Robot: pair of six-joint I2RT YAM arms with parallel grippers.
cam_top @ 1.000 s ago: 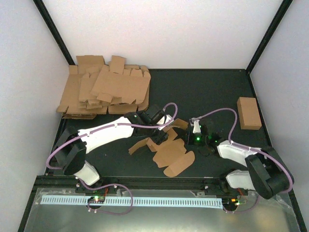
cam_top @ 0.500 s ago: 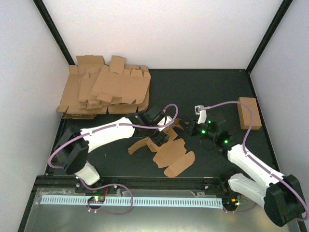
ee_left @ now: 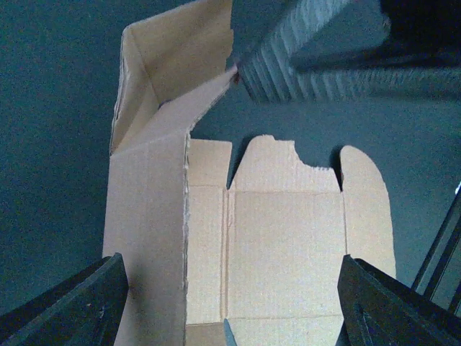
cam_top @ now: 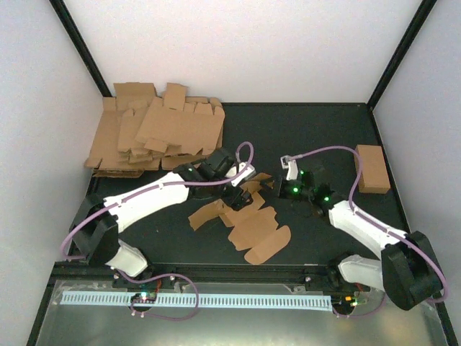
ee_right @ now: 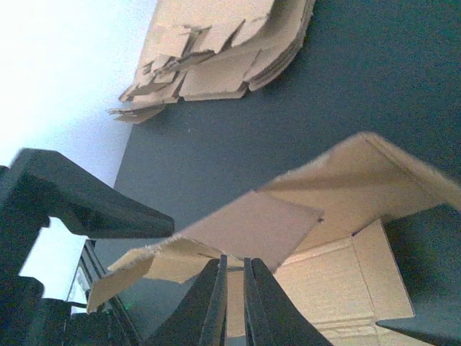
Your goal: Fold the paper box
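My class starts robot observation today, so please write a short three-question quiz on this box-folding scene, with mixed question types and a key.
1. True or false: the left gripper is open, with the paper box showing between its fingers.
2. The heap of flat blanks lies: A far left, B near right, C centre.
3. Fill in: the closed brown carton sits at the ____ side of the table.
Key: 1 true; 2 A; 3 right.
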